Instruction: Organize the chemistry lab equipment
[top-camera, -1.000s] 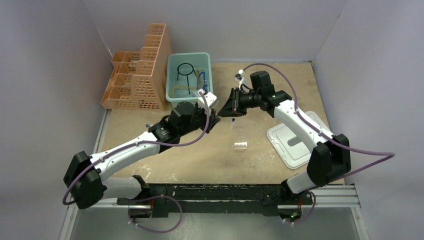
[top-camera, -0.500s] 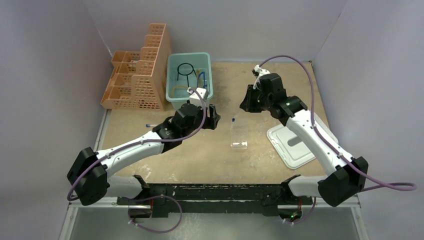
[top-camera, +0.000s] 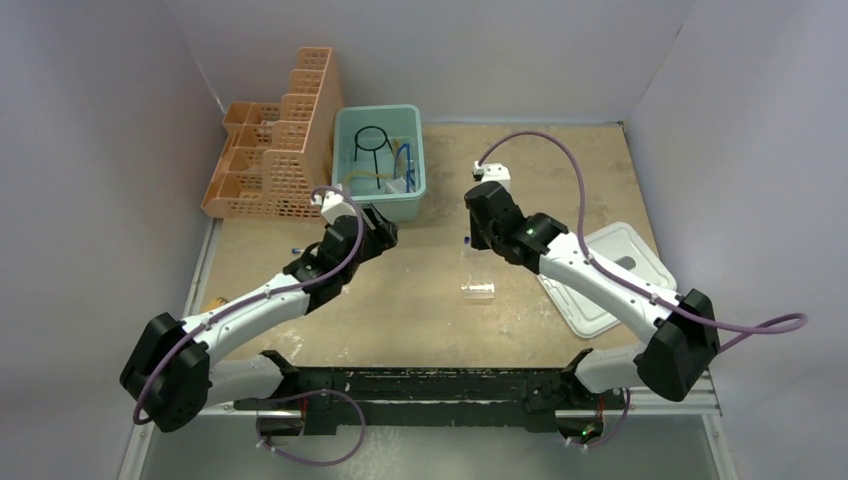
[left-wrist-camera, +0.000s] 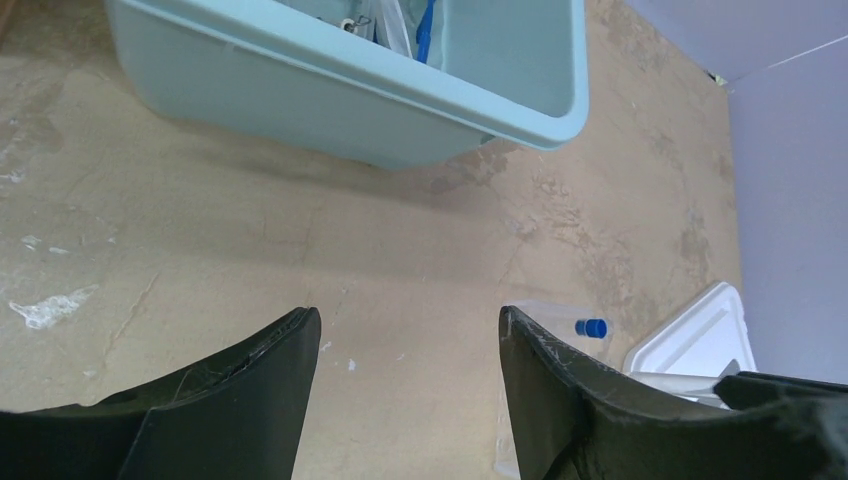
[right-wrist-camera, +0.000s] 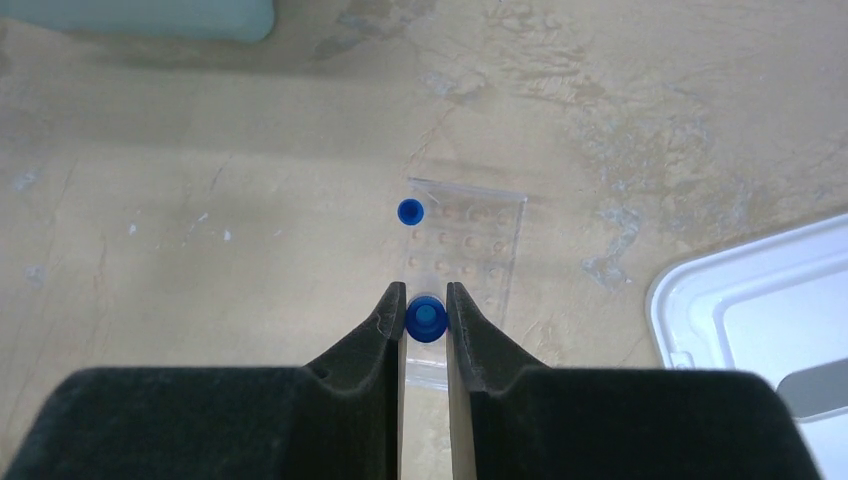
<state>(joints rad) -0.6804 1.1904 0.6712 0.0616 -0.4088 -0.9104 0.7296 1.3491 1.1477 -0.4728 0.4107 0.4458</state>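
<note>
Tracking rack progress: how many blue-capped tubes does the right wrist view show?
2 blue-capped tubes: one standing in the clear tube rack, one held by the right gripper over it. Others may be hidden.

A: Any readable text, labels or numbers anywhere?
B: None. Teal bin (top-camera: 378, 110): walls plain in every view.
A: The clear tube rack (right-wrist-camera: 480, 250) right of the bin?
B: Only dimples, no markings legible. Blue-capped tube (right-wrist-camera: 425, 318) there: cap plain.
A: White lid (top-camera: 628, 245) further right of the bin?
B: Nothing legible either.
</note>
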